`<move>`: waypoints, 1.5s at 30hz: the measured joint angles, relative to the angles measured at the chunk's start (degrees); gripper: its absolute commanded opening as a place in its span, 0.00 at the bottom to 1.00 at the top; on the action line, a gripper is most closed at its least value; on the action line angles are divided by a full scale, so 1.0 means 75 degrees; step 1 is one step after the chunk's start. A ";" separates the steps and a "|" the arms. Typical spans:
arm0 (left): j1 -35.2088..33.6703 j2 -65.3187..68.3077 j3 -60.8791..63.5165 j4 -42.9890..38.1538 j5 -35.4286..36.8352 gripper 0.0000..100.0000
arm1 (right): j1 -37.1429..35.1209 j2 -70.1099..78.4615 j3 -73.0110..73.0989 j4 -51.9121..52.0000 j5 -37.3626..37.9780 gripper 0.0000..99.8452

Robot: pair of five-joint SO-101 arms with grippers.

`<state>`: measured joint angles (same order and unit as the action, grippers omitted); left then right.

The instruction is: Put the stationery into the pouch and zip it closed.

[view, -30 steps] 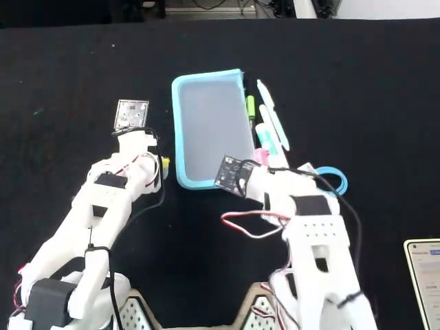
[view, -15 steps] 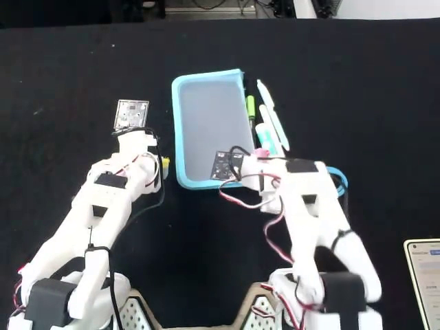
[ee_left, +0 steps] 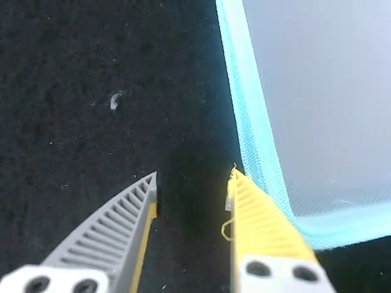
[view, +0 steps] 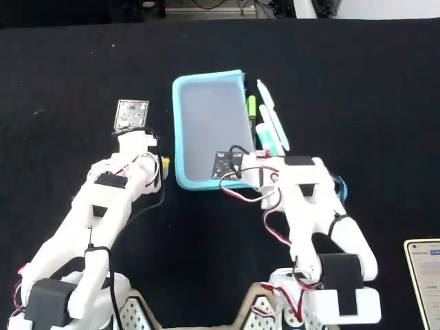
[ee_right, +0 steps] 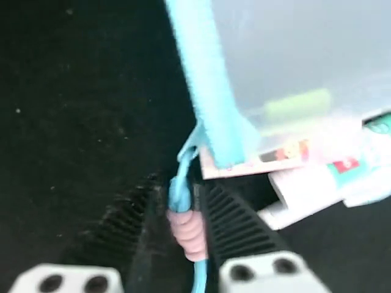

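Observation:
The pouch [view: 206,127], translucent grey with a light-blue border, lies flat mid-table. Along its right edge lies the stationery: a green highlighter [view: 251,108] and white pens [view: 273,122]. In the right wrist view the highlighter [ee_right: 297,104] shows through the pouch wall [ee_right: 293,55], and white pens [ee_right: 317,183] stick out past the corner. My right gripper [ee_right: 180,204] is at the pouch's near right corner [view: 260,159], shut on the pink zipper pull [ee_right: 186,229] with its blue cord. My left gripper [ee_left: 192,186] rests open on the cloth, its yellow finger just left of the pouch's left border [ee_left: 247,122].
A blue ring [view: 338,184] lies right of the right arm. A phone [view: 426,275] sits at the table's near right edge. Black cloth covers the table [view: 357,75], with bare room at the far left and far right.
My right arm has turned, bringing its gripper down at the pouch's near right corner. The left arm and the pouch have stayed put.

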<state>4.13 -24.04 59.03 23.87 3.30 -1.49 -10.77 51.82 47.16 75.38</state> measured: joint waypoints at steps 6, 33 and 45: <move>0.0000 0.0000 0.0000 0.0000 0.0000 0.19 | 0.0082 -0.1254 0.0023 0.0750 -0.1196 0.01; 0.0000 0.0000 0.0000 0.0000 0.0000 0.19 | -0.1336 -0.3223 0.2848 0.0223 -0.3587 0.14; 0.0000 0.0000 0.0000 0.0000 0.0000 0.19 | -0.1078 -0.3223 0.2321 0.0328 -0.3587 0.01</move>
<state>4.13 -24.04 59.03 23.87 3.30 -9.58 -34.95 69.23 49.63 48.48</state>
